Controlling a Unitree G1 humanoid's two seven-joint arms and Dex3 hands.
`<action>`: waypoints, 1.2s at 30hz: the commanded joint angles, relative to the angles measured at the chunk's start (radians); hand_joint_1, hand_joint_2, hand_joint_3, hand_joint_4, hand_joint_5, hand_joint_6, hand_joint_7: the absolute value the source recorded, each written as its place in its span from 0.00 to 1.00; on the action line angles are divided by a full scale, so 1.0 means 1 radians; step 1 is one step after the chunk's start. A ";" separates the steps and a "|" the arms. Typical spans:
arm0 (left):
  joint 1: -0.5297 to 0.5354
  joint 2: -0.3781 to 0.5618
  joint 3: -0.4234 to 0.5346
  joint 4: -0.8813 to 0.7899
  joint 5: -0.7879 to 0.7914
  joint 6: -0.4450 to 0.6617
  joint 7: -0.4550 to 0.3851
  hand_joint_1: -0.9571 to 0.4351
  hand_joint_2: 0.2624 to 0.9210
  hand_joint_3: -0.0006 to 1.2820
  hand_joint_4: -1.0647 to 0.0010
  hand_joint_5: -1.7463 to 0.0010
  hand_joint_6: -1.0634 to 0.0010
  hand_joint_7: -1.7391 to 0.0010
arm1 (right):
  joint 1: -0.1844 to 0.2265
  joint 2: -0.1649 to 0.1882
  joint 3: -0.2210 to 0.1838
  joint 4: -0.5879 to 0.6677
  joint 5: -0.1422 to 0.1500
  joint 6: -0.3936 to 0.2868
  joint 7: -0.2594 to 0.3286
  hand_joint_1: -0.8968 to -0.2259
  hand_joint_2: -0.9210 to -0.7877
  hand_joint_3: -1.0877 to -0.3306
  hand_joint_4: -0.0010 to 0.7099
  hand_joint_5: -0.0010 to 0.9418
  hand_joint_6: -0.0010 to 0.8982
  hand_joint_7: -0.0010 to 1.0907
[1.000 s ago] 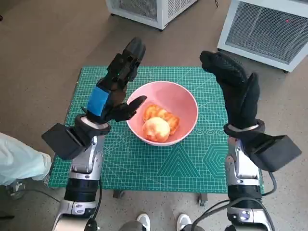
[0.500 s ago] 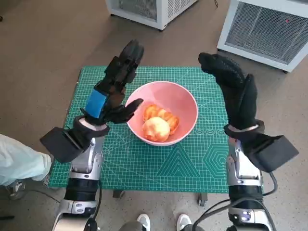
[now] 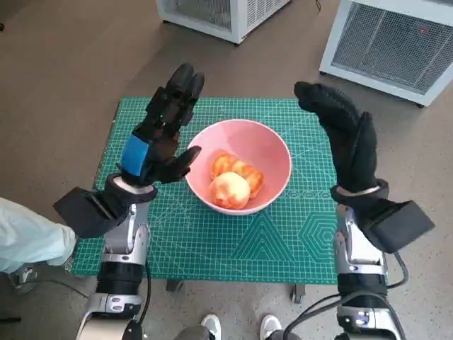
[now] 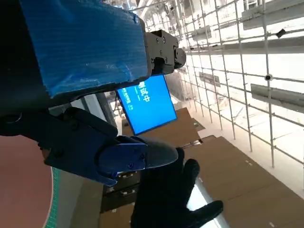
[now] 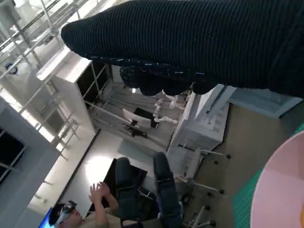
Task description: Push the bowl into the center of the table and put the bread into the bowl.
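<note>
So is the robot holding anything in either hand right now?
No. The left hand and right hand are raised on either side of the bowl, fingers apart, holding nothing. The bread lies in the bowl.

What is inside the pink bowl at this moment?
The pink bowl holds bread: a pale round piece in front, browner pieces behind. The front piece covers part of the others and the bowl's floor, so the count is unclear. Neither the left hand nor the right hand touches it.

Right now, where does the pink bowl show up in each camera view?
Head view: pink bowl at the green mat's middle, between both hands, bread inside.
Left wrist view: a pink sliver at the edge.
Right wrist view: its rim in a corner.
Shared landmark: the green mat.
</note>
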 commanded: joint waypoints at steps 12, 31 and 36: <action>-0.009 -0.024 0.022 0.098 -0.014 -0.073 -0.024 0.20 1.00 0.33 0.86 0.99 0.97 0.85 | -0.016 -0.009 -0.008 0.147 -0.002 -0.068 0.000 0.26 0.00 0.42 0.34 0.00 0.11 0.41; -0.046 -0.035 0.038 0.190 -0.002 -0.124 -0.014 0.20 1.00 0.30 0.85 1.00 1.00 0.81 | -0.080 -0.010 -0.018 0.297 0.027 -0.140 0.038 0.25 0.00 0.41 0.32 0.00 0.10 0.41; -0.054 -0.038 0.037 0.212 0.010 -0.140 -0.003 0.21 1.00 0.29 0.84 1.00 1.00 0.79 | -0.091 -0.012 -0.023 0.320 0.039 -0.147 0.056 0.25 0.00 0.41 0.31 0.00 0.10 0.42</action>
